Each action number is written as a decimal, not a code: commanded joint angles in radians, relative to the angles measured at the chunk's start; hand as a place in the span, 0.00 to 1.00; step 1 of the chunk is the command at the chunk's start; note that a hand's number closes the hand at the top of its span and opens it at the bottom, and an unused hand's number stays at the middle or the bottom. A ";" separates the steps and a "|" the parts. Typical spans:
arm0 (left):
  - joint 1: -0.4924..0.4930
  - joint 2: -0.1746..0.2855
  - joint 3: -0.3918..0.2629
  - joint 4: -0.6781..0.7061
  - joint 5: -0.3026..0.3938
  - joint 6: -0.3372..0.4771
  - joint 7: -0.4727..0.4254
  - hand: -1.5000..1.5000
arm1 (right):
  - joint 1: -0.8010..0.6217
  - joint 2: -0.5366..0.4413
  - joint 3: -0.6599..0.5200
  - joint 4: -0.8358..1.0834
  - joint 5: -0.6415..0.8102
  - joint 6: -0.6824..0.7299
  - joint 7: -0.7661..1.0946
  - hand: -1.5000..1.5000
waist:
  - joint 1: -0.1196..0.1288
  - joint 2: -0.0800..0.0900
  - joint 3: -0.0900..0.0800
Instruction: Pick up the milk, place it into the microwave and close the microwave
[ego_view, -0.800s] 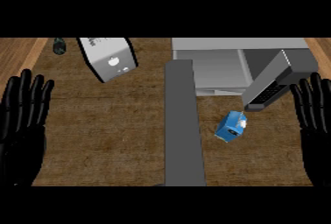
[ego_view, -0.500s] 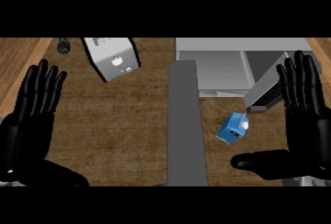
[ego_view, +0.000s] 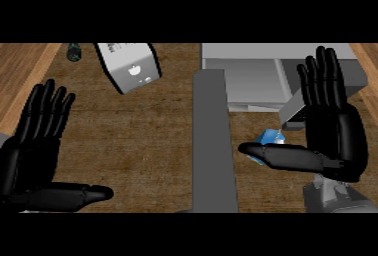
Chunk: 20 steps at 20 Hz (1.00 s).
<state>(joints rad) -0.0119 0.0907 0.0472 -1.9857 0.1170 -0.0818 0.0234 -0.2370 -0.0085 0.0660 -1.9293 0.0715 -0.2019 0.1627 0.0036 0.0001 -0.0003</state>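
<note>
The milk (ego_view: 270, 137) is a small blue and white carton lying on the wooden counter, right of the long grey microwave door (ego_view: 214, 145), which stands open. The microwave (ego_view: 247, 75) sits at the back right with its pale inside showing. My right hand (ego_view: 337, 135) is over the counter just right of the milk, fingers straight and pointing away from me. Its thumb reaches left across the carton's near side and hides part of it. My left hand (ego_view: 31, 157) is open at the far left, fingers up and thumb out to the right.
A white and grey appliance (ego_view: 131, 66) stands tilted at the back left, with a small dark object (ego_view: 74, 51) beside it. A dark grey panel (ego_view: 295, 116) juts from the microwave's front right, close to my right hand's fingers. A lighter wood strip (ego_view: 22, 65) borders the counter's left side.
Both hands have come further into view and moved inward. The right hand has shifted left towards the milk, and its thumb now covers the carton's near side. The milk has not moved.
</note>
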 joint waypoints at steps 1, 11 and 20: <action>0.166 -0.036 -0.044 -0.072 -0.007 -0.031 -0.061 0.00 | -0.001 -0.009 -0.046 0.068 -0.026 0.010 -0.038 0.00 | 0.004 -0.001 0.000; 0.235 -0.028 -0.013 -0.174 0.031 -0.056 -0.028 0.00 | 0.154 -0.019 -0.013 0.132 -0.028 0.026 -0.141 0.00 | 0.000 -0.001 0.000; 0.261 -0.088 -0.138 -0.230 -0.087 -0.014 -0.024 0.00 | 0.228 0.001 -0.027 0.310 0.001 0.017 -0.311 0.00 | -0.001 -0.001 0.000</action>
<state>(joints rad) 0.2077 0.0495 -0.0098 -2.1797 0.1051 -0.1289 0.0256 -0.0433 -0.0198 0.0328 -1.6628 0.0593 -0.1787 -0.1069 0.0028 -0.0005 0.0002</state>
